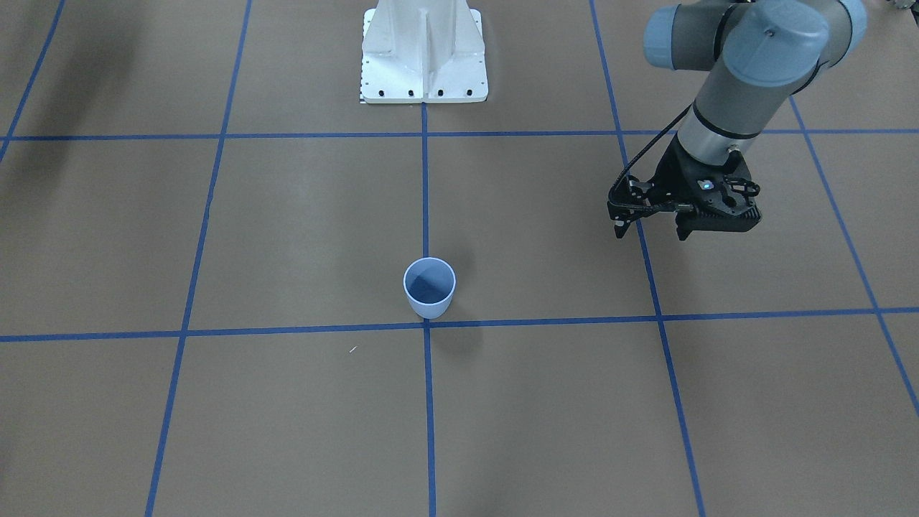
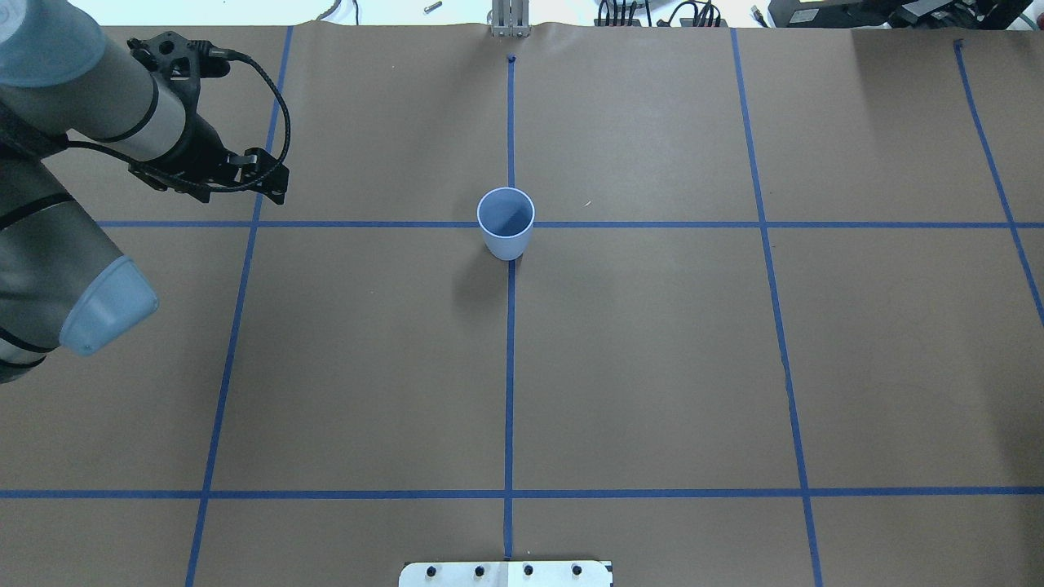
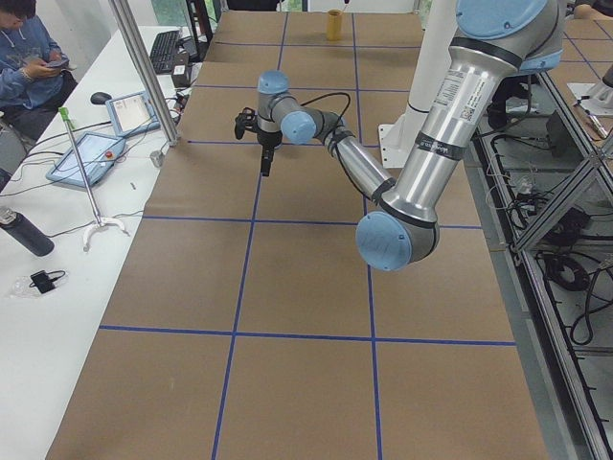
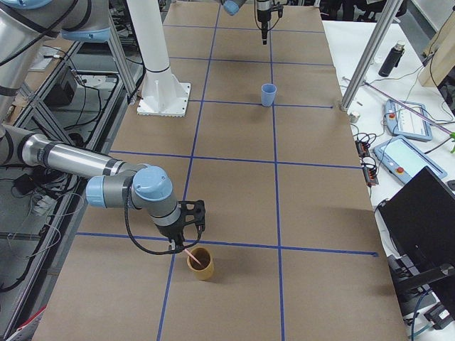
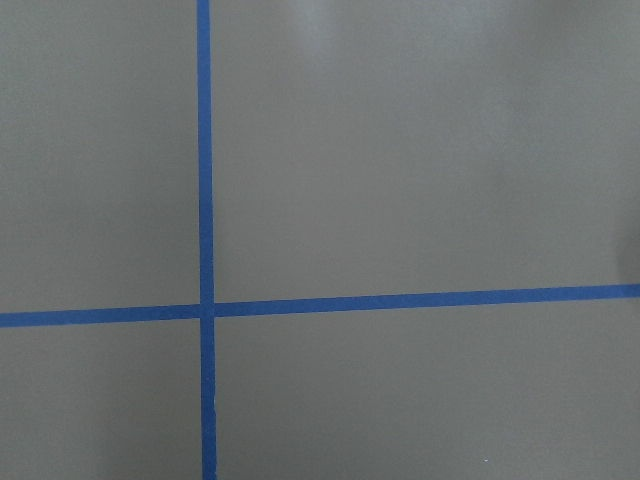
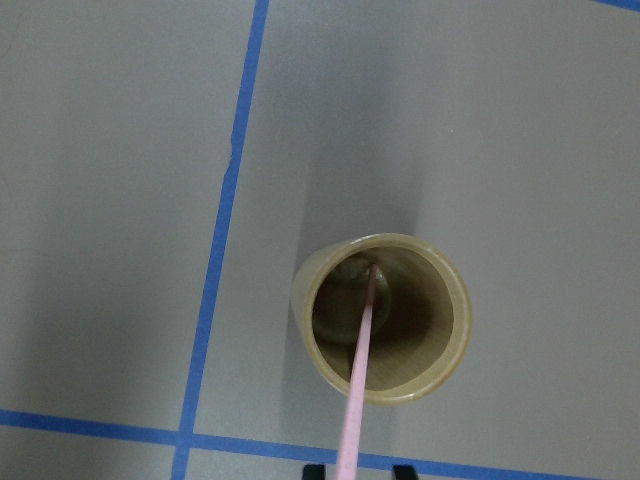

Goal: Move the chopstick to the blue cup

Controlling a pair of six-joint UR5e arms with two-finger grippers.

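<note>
**Right gripper over the tan cup, left arm idle in the air**

The right arm reaches low along the table [image 2: 652,367], its forearm nearly level and its wrist bent so that the right gripper [image 6: 358,470] points straight down above the tan cup [image 6: 461,310]. The pink chopstick [image 6: 362,350] stands tilted in that cup. Its lower end rests on the cup's floor and its shaft leans across the rim and rises between the two fingertips. The jaws stand apart, the gap wider than the chopstick, and the wrist view shows no clamp on it.

The blue cup [image 1: 429,287] stands upright at a crossing of blue tape lines, mid-table and well apart from the tan cup.

The left arm comes in from the robot's left, elbow high and wrist turned down. The left gripper [image 1: 650,231] hangs above a tape line, well to the side of the blue cup, its jaws wide open with nothing between them.
</note>
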